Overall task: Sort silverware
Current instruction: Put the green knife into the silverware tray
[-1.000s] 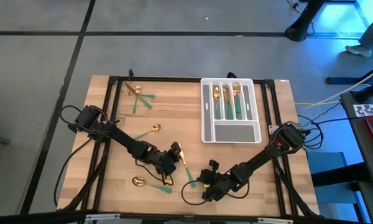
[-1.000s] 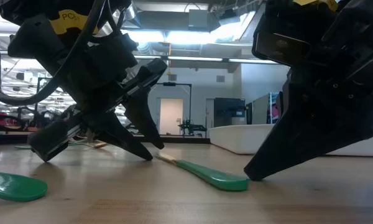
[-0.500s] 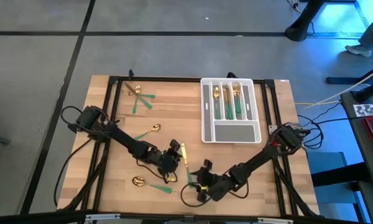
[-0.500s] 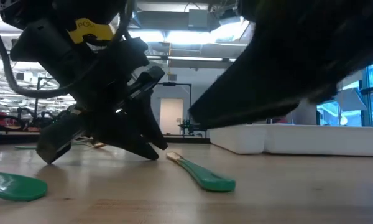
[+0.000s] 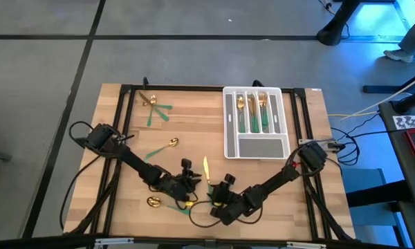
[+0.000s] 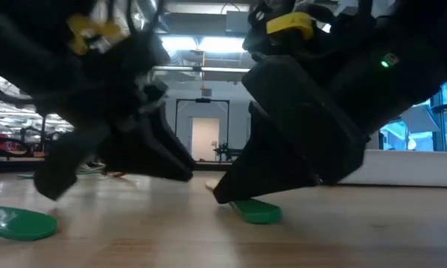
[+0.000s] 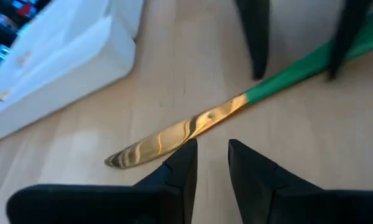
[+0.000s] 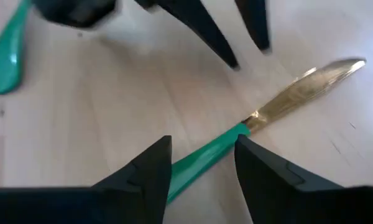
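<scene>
Both dark arms are meeting low over the front middle of the pale wooden table (image 5: 124,124), working on one gold-bladed knife with a slim green handle (image 7: 236,107). It is lying flat on the wood. The right gripper (image 8: 202,163) is straddling the green handle, its fingers parted on either side, gripping nothing. The left gripper (image 7: 210,163) is hovering just beside the gold blade, its fingers standing a narrow gap apart and holding nothing. Farther back, the grey-white slotted plastic tray (image 5: 256,147) is holding several gold-and-green pieces (image 5: 252,111), while loose spoons (image 5: 164,146) are lying scattered on the left half
</scene>
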Controlling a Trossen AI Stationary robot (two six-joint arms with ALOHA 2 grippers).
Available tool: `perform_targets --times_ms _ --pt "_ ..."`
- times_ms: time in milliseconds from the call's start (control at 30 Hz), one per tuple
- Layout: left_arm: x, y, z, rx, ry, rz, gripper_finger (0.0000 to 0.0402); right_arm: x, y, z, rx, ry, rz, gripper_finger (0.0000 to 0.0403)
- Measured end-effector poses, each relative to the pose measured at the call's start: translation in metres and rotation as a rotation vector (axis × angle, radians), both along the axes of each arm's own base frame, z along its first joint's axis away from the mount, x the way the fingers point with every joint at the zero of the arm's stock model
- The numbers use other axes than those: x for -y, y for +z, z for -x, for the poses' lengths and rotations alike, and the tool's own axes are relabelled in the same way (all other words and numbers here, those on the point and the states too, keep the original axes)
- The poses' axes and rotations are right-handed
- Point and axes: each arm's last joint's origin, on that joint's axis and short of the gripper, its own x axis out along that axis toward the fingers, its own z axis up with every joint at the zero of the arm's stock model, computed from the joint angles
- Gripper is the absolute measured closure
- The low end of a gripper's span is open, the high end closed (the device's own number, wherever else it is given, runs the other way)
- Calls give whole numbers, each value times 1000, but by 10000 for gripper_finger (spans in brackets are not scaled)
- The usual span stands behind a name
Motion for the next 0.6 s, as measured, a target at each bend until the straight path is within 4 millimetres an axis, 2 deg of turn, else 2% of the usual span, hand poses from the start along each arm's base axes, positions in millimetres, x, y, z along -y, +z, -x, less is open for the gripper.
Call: perform_targets --times_ms 167,333,467,600 --pt "13 10 7 73 35 -13 320 -4 5 16 -110 14 -1 242" --pt "20 11 11 124 82 4 320 -15 24 45 -199 56 47 244" --pt "20 12 11 146 111 53 320 -21 47 63 -144 2 57 244" --pt "19 12 11 144 118 58 320 -21 51 69 -87 -81 45 228"
